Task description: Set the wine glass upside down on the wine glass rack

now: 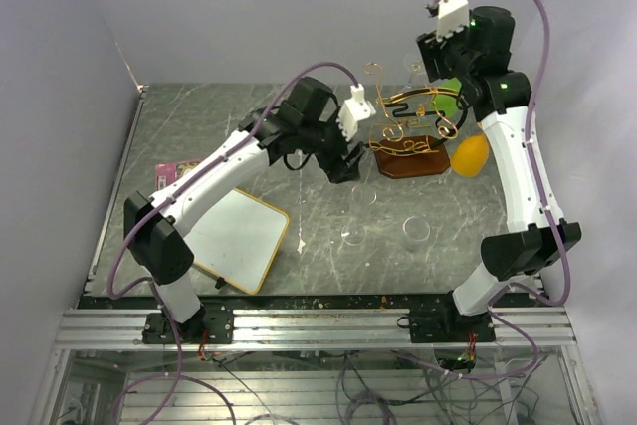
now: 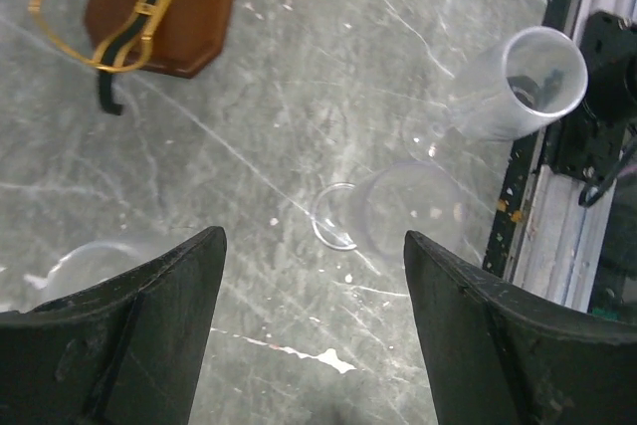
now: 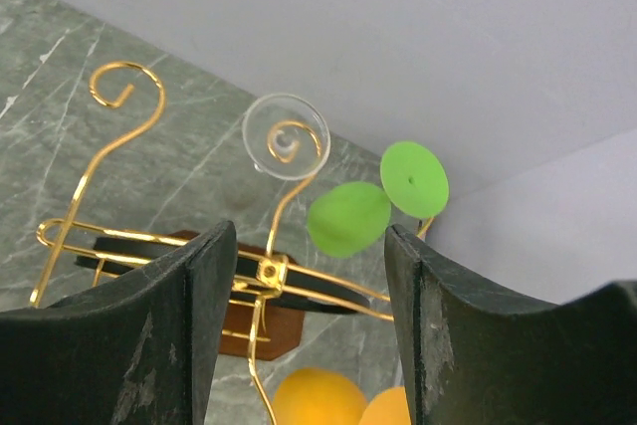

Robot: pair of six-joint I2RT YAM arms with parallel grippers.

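The wine glass rack (image 3: 261, 271) is gold and black wire on a brown wooden base (image 1: 408, 159). A clear wine glass hangs on it upside down, its round foot (image 3: 286, 136) resting on a curled hook. My right gripper (image 3: 309, 231) hovers just above the rack, open, with nothing between its fingers (image 3: 169, 335). In the top view the right gripper (image 1: 436, 65) is over the rack's back right. My left gripper (image 2: 314, 238) is open and empty above the table, left of the rack base (image 2: 164, 17). In the top view the left gripper (image 1: 346, 163) is beside the base.
Green (image 3: 348, 218) and orange (image 3: 309, 400) glasses also hang on the rack. Clear glasses stand or lie on the table near the front: one (image 2: 518, 87), another (image 2: 398, 211) and a third (image 2: 90, 261). A white board (image 1: 234, 238) lies at the left.
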